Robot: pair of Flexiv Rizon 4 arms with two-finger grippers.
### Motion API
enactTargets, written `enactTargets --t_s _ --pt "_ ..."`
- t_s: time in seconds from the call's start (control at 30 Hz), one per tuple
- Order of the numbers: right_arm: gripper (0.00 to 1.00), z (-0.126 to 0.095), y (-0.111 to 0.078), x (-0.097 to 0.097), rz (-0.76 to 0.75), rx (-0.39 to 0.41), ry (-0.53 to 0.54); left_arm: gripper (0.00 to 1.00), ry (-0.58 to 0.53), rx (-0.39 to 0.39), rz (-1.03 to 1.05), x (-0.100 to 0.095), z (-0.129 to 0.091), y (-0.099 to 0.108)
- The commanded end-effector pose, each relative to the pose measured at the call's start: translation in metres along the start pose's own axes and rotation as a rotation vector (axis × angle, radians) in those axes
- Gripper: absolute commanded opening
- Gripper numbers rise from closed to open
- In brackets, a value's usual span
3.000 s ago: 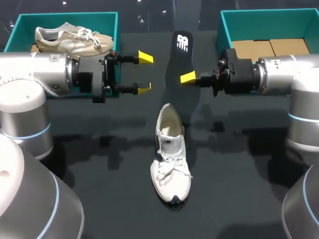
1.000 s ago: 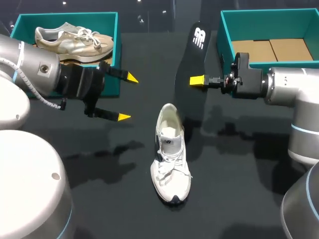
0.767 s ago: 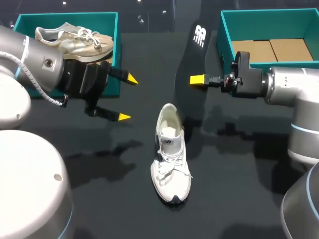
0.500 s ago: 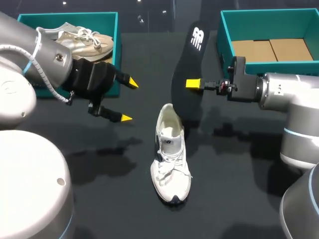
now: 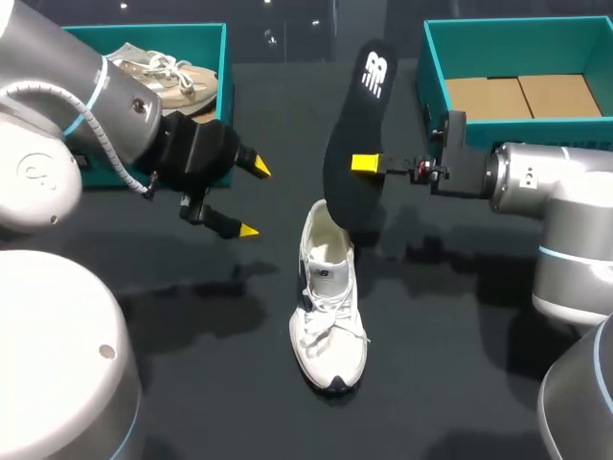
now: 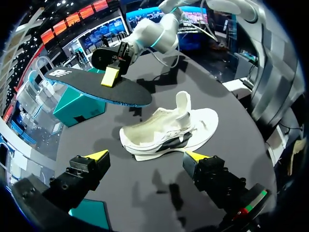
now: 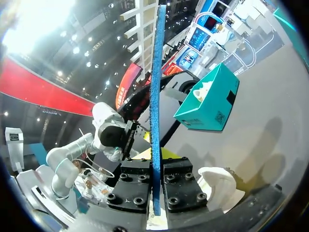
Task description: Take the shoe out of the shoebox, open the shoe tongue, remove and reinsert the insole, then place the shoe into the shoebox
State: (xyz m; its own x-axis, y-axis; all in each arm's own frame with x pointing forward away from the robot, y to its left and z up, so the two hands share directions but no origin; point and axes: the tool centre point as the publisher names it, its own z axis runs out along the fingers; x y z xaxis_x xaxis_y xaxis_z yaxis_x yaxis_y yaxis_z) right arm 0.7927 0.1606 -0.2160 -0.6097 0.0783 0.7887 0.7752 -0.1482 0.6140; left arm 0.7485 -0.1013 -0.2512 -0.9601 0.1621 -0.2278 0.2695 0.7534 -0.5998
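**Insole poised over the heel: feed it in toe-first**

The white shoe point(image 5: 329, 307) lies mid-counter point(image 5: 460, 364), toe toward the near edge and heel opening toward the far edge. Its tongue stands up, so the mouth looks open enough to take the insole.

Just beyond it, toward the left edge, the left jaws hang released and spread wide with nothing between them. They sit beside the heel without touching it.

Over the heel, the right jaws are clenched on the black insole point(image 5: 352, 125), pinching it across its thickness near mid-length. The insole stands steeply tilted, logo end high and toward the far edge. Its other end, probably the forefoot, points down at the shoe's mouth. From the left wrist it seems to hang clear of the shoe point(image 6: 169, 133), though contact cannot be ruled out from above.

Reinsertion looks like the step in hand:
- Lay the insole flatter and line it up with the shoe's length.
- Lead with the low end into the mouth, under the tongue.
- Slide it toward the toe before letting go.
- Let the left jaws pin the heel collar or hold the tongue, or the light shoe will likely skid toward the near edge.

At the far right corner the right box point(image 5: 431, 62) holds no shoe. At the far left corner the left box point(image 5: 172, 38) holds a second shoe point(image 5: 168, 75).
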Motion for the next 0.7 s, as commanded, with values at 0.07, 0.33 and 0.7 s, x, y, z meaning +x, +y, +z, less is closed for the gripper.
enactTargets --t_s 0.07,0.33,0.7 --pt "0.00 0.015 -0.003 -0.017 -0.019 0.016 0.022 1.00 0.018 -0.023 -0.040 -0.005 0.028 0.005" --pt "0.00 0.017 -0.009 -0.027 -0.020 0.019 0.034 1.00 0.020 -0.045 -0.057 -0.003 0.037 0.013" --pt "0.00 0.025 -0.009 -0.034 -0.055 0.014 0.055 1.00 0.025 -0.037 -0.054 -0.005 0.060 0.021"
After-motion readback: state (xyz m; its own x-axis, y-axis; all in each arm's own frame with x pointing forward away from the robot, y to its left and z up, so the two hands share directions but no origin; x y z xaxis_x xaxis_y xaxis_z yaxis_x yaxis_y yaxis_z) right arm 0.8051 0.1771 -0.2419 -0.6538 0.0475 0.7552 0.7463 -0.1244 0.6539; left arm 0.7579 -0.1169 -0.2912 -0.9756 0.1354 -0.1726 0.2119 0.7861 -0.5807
